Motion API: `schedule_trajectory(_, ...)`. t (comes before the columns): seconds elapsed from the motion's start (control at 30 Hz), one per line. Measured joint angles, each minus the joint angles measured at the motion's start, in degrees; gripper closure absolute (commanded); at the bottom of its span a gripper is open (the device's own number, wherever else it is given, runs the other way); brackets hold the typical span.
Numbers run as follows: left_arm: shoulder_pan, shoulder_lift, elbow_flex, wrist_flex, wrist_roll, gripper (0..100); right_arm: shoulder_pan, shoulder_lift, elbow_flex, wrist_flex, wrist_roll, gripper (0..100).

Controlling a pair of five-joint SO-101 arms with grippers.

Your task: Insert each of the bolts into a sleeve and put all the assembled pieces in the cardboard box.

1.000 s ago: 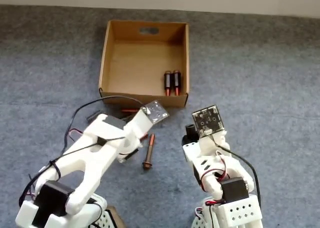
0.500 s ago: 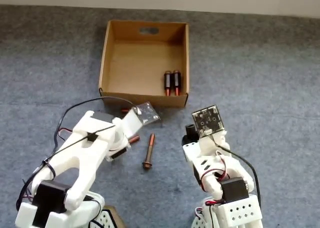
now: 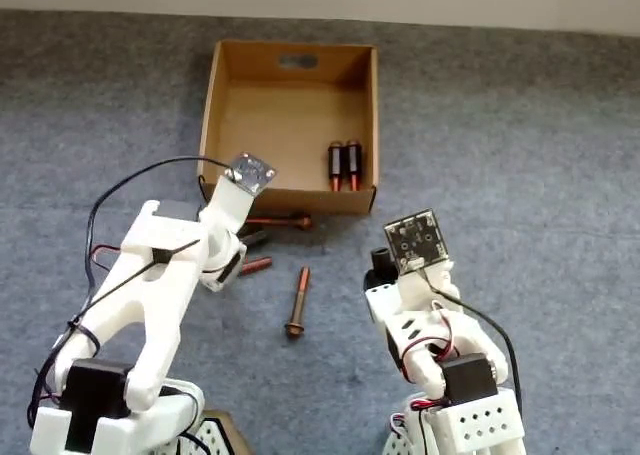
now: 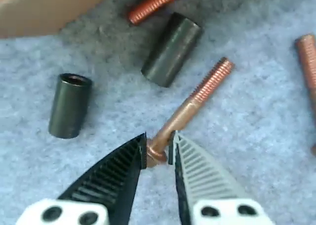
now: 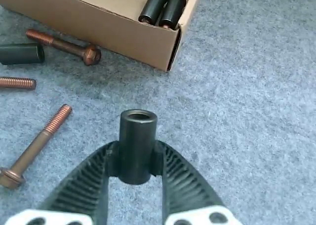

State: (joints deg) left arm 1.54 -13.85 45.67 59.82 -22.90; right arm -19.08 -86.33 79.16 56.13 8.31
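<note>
jaws of left gripper (image 4: 158, 148): part open at the flanged head of left bolt (image 4: 197, 99), which is copper-coloured, its threaded end pointing away from the gripper. whether this bolt touches the carpet (image 3: 520, 155) cannot be told.

jaws of right gripper (image 5: 136, 155): clamped around the lower half of held sleeve (image 5: 138, 128), which is black and upright with its bore open at the top. it is over the carpet, near the box corner where the finished pieces lie.

dark sleeve (image 4: 172, 49): on its side on the carpet, just beyond the left bolt's thread and apart from it.

second sleeve (image 4: 70, 105): on the carpet near the left gripper, one open end showing.

wall bolt (image 5: 61, 44): on the carpet along the outside of the box's near wall, hex head toward the right arm's side, thread end just beside the dark sleeve.

loose bolt (image 3: 297, 300): on the carpet between the two arms, head toward their bases, thread toward the box, touching nothing.

cardboard box (image 3: 212, 125): open-topped, beyond both arms, with a hand slot in its far wall.

assembled pieces (image 3: 345, 165): two, each a black sleeve with a copper bolt through it. they lie side by side inside the box, against its near wall by the right corner.

left arm (image 3: 160, 295): white, its wrist by the box's near wall.

right arm (image 3: 430, 335): white, its wrist short of the box.
</note>
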Motion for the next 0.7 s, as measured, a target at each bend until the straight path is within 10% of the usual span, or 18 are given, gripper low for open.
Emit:
schedule_trajectory(0.37, 0.88, -11.16, -0.18, 6.07, 11.6, 91, 0.0, 0.0, 0.0, 0.0, 0.0, 99.2)
schedule_trajectory(0.7, 7.3, -15.91, 7.56, 1.14, 50.29, 78, 0.0, 0.0, 0.0, 0.0, 0.0, 99.2)
